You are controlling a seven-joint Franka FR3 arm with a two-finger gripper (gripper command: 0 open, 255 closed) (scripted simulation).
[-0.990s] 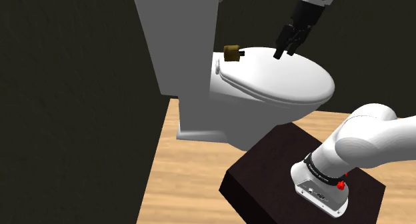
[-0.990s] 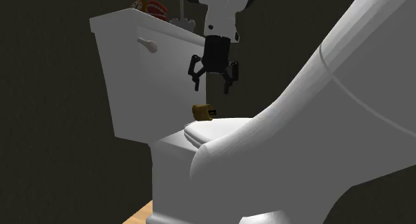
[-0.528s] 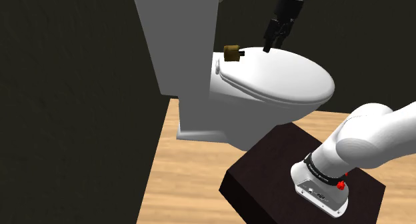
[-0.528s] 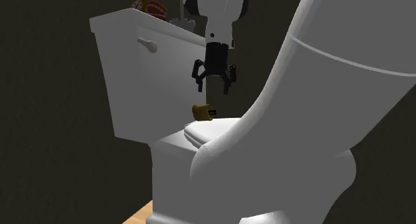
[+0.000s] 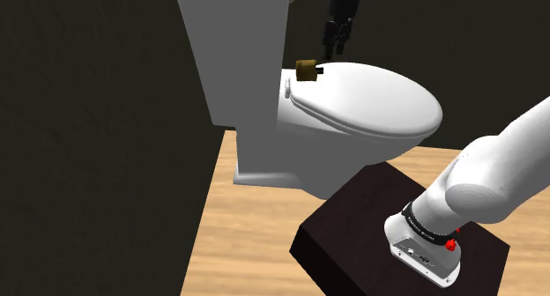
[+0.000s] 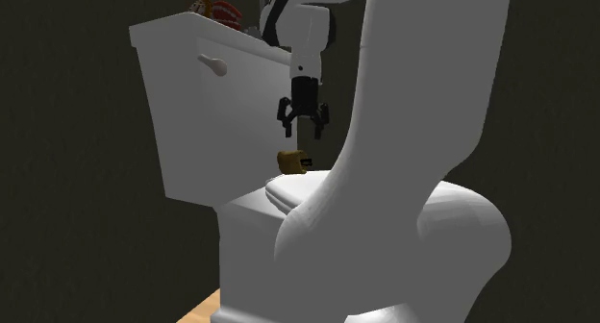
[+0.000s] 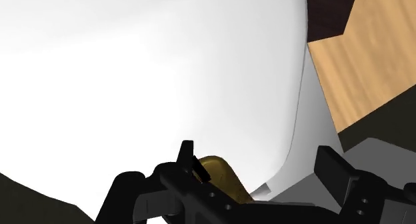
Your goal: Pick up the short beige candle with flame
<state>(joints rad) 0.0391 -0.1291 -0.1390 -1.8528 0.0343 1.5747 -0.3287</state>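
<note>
A short tan-brown candle [image 5: 307, 70] lies on its side at the back of the white toilet lid [image 5: 375, 100], close to the tank, with a dark stub pointing toward the shoulder view's right. It also rests on the lid's rear in the second exterior view [image 6: 292, 161]. My black gripper [image 5: 333, 49] hangs open just above it, a little to the shoulder view's right. From the other side the gripper [image 6: 303, 133] points down with its fingers spread, a short gap over the candle. In the wrist view the candle [image 7: 223, 177] lies by one finger of the gripper [image 7: 260, 171].
The white toilet tank [image 5: 234, 48] rises right behind the candle, with colourful items [image 6: 216, 9] on its top. My dark stand [image 5: 388, 241] sits on the wooden floor [image 5: 238, 241] in front of the bowl. My own white arm [image 6: 413, 158] blocks the second exterior view's right.
The gripper has travelled toward the shoulder view's left, from over the lid's middle to just above the candle, staying open. The candle has not moved.
</note>
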